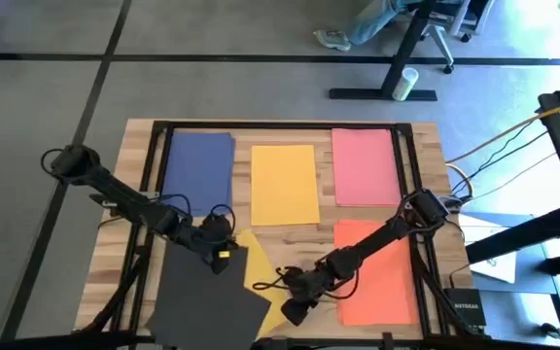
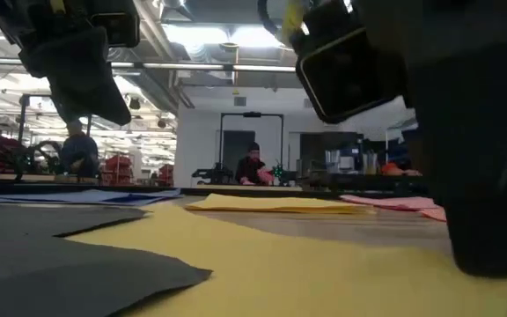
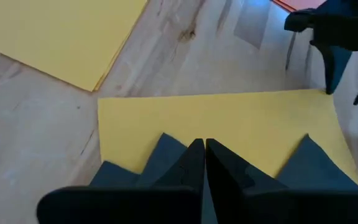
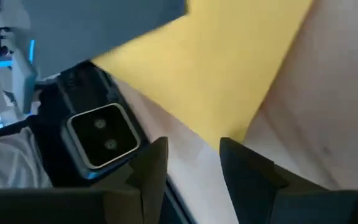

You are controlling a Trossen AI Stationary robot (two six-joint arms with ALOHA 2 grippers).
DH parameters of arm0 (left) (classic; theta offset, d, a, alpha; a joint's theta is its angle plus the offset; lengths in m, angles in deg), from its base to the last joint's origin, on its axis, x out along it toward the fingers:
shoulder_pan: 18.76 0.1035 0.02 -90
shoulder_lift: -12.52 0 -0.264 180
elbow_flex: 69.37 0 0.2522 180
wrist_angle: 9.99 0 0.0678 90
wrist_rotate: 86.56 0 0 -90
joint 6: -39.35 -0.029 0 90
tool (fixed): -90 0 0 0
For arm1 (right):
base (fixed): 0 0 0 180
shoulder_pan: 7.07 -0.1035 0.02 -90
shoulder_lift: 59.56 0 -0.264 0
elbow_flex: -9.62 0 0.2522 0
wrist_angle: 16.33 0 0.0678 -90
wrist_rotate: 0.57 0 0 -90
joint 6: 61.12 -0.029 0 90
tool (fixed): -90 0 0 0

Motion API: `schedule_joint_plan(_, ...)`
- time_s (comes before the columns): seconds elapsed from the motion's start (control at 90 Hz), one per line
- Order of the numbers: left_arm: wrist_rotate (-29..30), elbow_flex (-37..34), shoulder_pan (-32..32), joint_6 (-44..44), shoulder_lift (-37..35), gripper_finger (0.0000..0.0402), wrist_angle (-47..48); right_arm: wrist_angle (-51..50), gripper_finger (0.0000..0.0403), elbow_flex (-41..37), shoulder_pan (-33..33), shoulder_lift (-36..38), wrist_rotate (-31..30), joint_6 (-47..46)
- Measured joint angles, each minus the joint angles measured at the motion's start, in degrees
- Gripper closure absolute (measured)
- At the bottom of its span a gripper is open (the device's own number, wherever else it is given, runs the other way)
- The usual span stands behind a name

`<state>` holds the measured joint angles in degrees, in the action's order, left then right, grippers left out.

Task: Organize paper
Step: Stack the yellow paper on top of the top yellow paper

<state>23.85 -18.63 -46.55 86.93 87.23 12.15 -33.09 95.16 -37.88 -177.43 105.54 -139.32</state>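
Note:
Coloured paper lies flat on the wooden table: a blue sheet (image 1: 197, 165), a yellow stack (image 1: 283, 183) and a pink sheet (image 1: 363, 165) along the far side, and an orange sheet (image 1: 377, 267) at the near right. A loose yellow sheet (image 1: 261, 277) lies at the near middle, partly under a dark grey sheet (image 1: 212, 297). My left gripper (image 3: 204, 146) is shut and hangs above the dark sheet's far right corner (image 1: 236, 251). My right gripper (image 4: 194, 158) is open and low at the loose yellow sheet's near right corner (image 4: 229, 140). My right gripper comes down slanting at the loose yellow sheet's near right corner (image 4: 232, 138). That corner lies just ahead of the gap between the open fingers. One finger (image 2: 487, 246) reaches down to the sheet's level; whether it touches the paper, I cannot tell.
Black frame rails (image 1: 154, 146) run along the table's sides. The low camera (image 4: 101, 134) sits at the near edge, close to my right gripper. Cables (image 1: 494, 146) lie off the table's right side. People (image 2: 252, 163) are in the room far behind.

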Motion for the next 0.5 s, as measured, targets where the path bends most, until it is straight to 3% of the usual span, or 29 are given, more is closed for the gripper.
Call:
schedule_joint_plan(0.322,0.0,0.0,0.0,-0.2,0.0,0.0402,0.0,-18.7,0.0265,5.6,0.0,0.0,-0.4,4.7)
schedule_joint_plan(0.5,0.0,0.0,0.0,-0.2,0.0,0.0402,0.0,-20.9,0.0265,5.9,-0.3,0.0,-0.1,5.2)
